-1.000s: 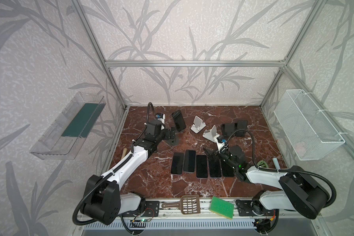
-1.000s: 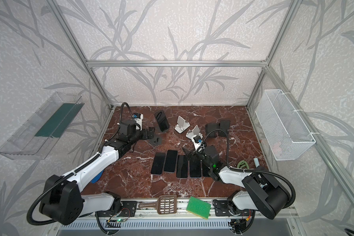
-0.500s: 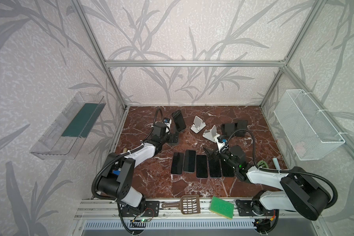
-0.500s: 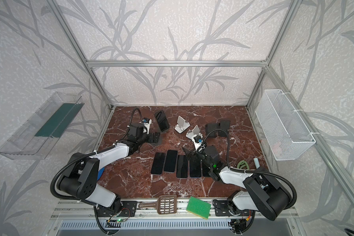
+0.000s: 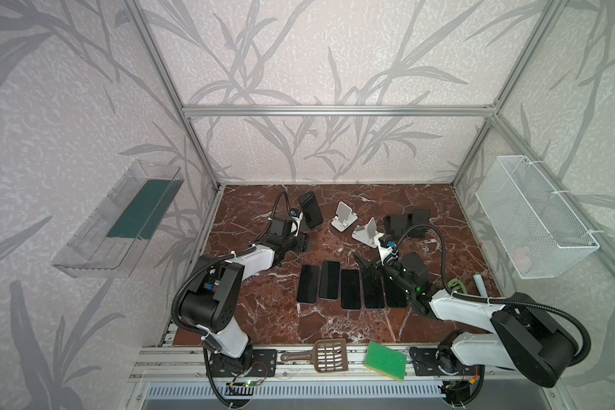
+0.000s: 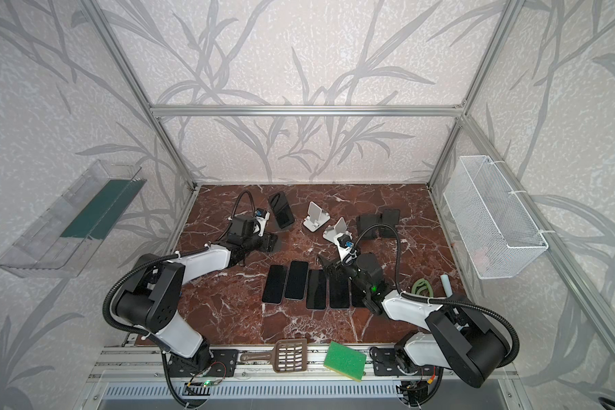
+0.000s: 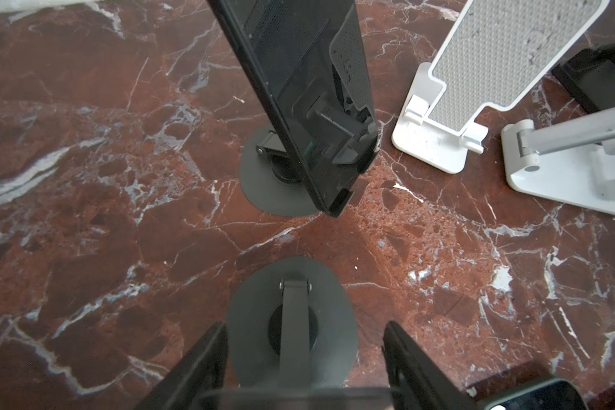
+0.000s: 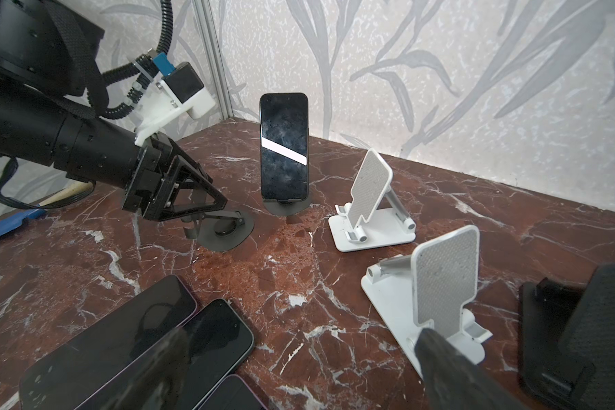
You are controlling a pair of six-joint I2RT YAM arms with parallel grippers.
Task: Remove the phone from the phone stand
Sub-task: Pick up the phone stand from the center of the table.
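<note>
A black phone (image 8: 284, 149) stands upright on a round-based black phone stand (image 8: 285, 210) at the back left, seen in both top views (image 5: 310, 214) (image 6: 281, 214). In the left wrist view its screen (image 7: 299, 88) faces me at a slant. My left gripper (image 8: 213, 209) (image 5: 298, 244) lies low just in front of it, apart from the phone. It is shut on the plate of a second, empty black stand (image 7: 249, 319). My right gripper (image 8: 302, 335) (image 5: 365, 263) hangs open over the row of flat phones, holding nothing.
Several phones (image 5: 341, 287) lie flat in a row mid-table. Two white stands (image 8: 370, 198) (image 8: 441, 284) and black stands (image 5: 405, 222) sit at the back right. A wire basket (image 5: 533, 216) hangs on the right wall, a clear bin (image 5: 121, 220) on the left. A green sponge (image 5: 384, 360) and a scoop (image 5: 329, 355) lie on the front rail.
My left arm has folded, its elbow swinging in, with the gripper reaching the empty black stand and its jaws narrowing from wide open onto the plate. The right arm has not moved.
</note>
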